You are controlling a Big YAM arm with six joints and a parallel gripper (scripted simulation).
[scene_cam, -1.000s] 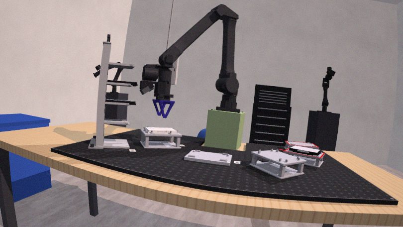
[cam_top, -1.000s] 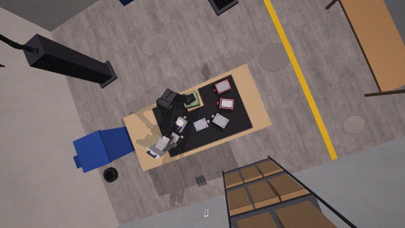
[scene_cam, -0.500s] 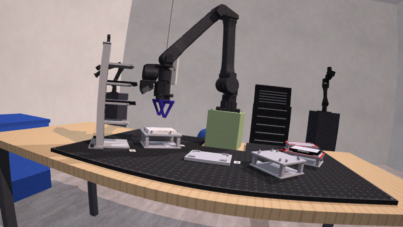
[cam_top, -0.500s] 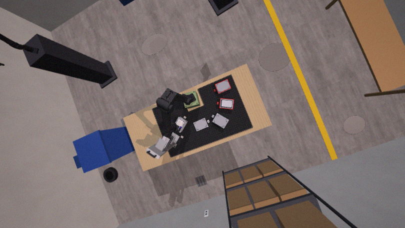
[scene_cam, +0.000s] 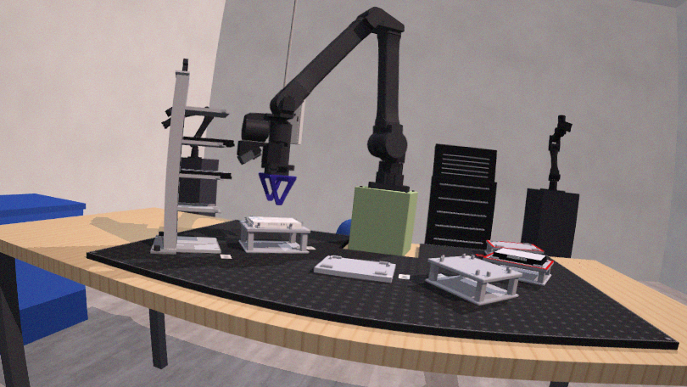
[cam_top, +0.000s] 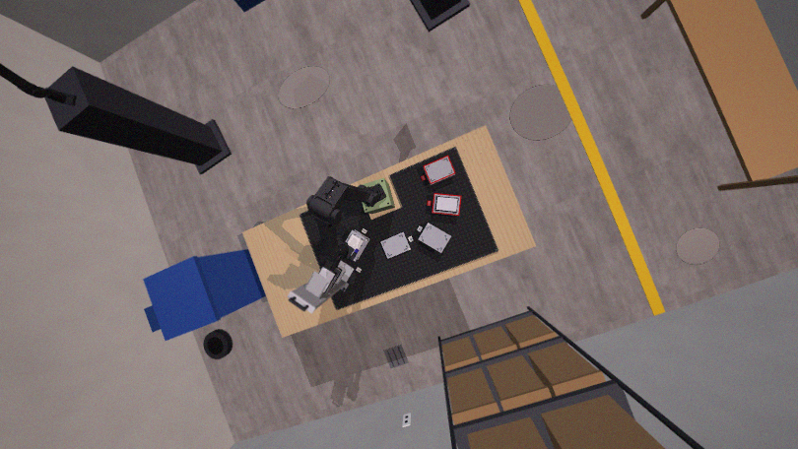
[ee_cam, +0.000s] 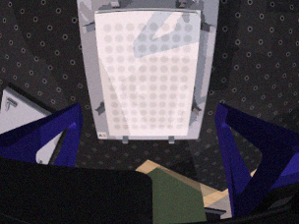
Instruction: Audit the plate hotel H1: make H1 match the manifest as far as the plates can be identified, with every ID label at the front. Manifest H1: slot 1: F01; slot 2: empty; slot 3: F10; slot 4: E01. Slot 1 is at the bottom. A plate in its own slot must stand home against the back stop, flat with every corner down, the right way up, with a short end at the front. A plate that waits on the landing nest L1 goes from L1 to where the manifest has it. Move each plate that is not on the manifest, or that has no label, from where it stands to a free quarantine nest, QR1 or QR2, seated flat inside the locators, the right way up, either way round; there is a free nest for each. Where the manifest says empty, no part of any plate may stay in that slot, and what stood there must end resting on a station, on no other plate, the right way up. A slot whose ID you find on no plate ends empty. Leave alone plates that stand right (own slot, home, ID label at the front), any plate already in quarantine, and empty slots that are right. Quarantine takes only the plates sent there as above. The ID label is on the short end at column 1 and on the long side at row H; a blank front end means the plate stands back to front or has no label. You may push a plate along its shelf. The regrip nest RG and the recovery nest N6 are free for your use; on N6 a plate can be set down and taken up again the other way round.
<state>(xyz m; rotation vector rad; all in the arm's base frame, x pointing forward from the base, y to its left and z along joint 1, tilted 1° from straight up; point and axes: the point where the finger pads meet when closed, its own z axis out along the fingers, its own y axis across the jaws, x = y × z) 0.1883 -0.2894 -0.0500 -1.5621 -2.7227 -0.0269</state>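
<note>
A white well plate (ee_cam: 148, 68) lies flat on a raised grey nest (scene_cam: 274, 238) next to the plate hotel (scene_cam: 192, 168); it also shows in the side view (scene_cam: 272, 222) and from above (cam_top: 357, 243). My gripper (scene_cam: 277, 189) hangs right above this plate, fingers pointing down, open and empty, with clear air between fingertips and plate. In the wrist view the blue fingers stand wide on either side of the plate's near end. The hotel's shelves hold dark blocks (scene_cam: 197, 189); I cannot read any labels.
Two red-edged quarantine nests stand at the right (cam_top: 439, 169) (cam_top: 446, 204); the nearer one holds a plate (scene_cam: 522, 255). A flat grey nest (scene_cam: 355, 267) and a raised grey nest (scene_cam: 473, 276) sit mid-mat. The arm's green base block (scene_cam: 382, 218) stands behind.
</note>
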